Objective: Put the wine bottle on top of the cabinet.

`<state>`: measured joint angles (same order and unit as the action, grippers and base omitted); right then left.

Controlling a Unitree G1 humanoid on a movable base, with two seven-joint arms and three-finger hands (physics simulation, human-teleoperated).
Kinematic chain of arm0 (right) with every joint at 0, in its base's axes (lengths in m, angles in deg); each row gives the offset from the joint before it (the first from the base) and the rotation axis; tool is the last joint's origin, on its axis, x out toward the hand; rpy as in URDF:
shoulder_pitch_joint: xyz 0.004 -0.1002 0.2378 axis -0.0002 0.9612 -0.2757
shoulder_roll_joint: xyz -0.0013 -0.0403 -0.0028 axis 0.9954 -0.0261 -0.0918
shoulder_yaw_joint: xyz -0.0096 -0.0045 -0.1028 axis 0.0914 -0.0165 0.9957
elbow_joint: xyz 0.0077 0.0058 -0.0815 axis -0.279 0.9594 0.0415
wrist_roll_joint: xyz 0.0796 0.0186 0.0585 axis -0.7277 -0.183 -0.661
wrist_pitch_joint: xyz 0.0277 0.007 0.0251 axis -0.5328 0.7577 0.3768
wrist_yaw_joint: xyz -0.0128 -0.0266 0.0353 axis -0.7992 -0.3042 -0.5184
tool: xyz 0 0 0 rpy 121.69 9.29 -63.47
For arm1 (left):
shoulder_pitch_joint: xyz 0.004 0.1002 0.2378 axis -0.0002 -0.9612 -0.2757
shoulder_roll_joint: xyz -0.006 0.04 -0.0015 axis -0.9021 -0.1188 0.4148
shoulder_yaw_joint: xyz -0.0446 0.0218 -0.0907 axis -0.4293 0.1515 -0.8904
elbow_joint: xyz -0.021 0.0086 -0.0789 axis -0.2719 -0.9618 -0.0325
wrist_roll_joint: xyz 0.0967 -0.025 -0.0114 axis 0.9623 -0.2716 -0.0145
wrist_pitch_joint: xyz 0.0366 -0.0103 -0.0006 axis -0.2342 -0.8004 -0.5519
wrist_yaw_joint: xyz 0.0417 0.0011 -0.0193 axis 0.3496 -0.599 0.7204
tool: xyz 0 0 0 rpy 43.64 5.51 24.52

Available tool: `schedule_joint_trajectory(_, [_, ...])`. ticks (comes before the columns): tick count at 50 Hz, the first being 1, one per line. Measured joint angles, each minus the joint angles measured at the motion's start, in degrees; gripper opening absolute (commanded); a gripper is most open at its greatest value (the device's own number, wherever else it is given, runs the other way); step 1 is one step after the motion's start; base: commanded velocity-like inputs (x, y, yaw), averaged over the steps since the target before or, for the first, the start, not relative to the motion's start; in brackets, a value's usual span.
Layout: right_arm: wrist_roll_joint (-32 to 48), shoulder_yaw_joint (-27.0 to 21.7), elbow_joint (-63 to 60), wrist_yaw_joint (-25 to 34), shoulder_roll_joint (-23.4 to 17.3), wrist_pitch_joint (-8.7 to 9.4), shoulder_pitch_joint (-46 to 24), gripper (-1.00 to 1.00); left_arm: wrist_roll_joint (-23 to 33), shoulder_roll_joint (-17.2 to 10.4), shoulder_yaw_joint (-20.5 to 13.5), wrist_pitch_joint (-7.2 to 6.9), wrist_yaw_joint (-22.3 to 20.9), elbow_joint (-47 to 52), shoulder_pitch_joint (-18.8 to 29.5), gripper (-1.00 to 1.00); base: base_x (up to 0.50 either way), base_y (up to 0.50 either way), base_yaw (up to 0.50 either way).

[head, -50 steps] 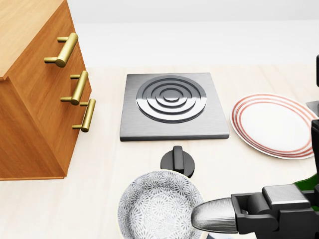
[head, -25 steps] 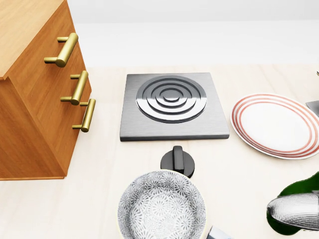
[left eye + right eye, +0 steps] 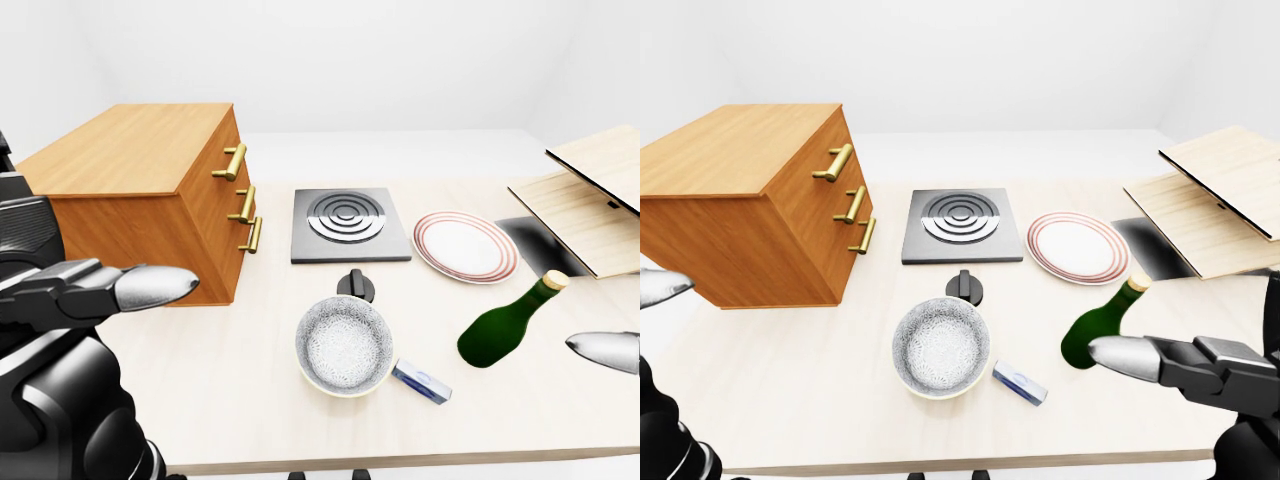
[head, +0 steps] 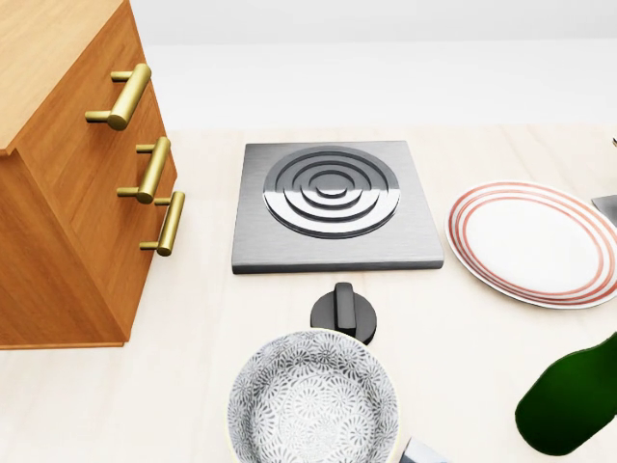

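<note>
**Green bottle down on pale table, both hands clear of it**

Left-eye view: green bottle (image 3: 505, 325) lying tilted on the light wood table (image 3: 230, 390), cork end toward upper right, near the view's right edge. Striped plate (image 3: 465, 246) above it, burner (image 3: 350, 224) to the plate's left, black knob (image 3: 356, 286) below the burner. Patterned bowl (image 3: 344, 345) left of the bottle, small blue box (image 3: 421, 381) just beside the bowl's lower right rim. Wooden cabinet (image 3: 150, 195) with three brass handles at left, well apart from the bottle. Left hand (image 3: 95, 290) large at lower left, a silver fingertip extended, gripping nothing, fingers apart.

Head view: only the bottle's dark green base seen at lower right, below the plate; cabinet at left, burner centre, bowl at bottom.

Right-eye view: right hand (image 3: 1180, 365) at lower right, one silver-tipped finger pointing left just beside the bottle's base, not closed round it; grip otherwise impossible to judge. Tilted wooden boards (image 3: 1210, 195) at upper right.
</note>
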<state>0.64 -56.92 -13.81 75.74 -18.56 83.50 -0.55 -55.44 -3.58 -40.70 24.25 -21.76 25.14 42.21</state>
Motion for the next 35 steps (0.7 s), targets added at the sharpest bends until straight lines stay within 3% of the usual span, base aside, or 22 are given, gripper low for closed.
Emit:
schedule_joint_trajectory(18, [6.2, -8.2, 1.4, 11.9, 8.8, 0.00, 1.5, 1.00, 1.9, 0.7, 0.8, 0.00, -0.9, -1.9, -0.6, 1.00, 0.00, 0.00, 0.00])
schedule_joint_trajectory(35, [8.7, -7.9, 9.1, 14.7, 11.9, 0.00, 3.7, 1.00, 3.2, 1.2, 1.1, 0.00, -1.8, -4.0, -1.1, 1.00, 0.00, 0.00, 0.00])
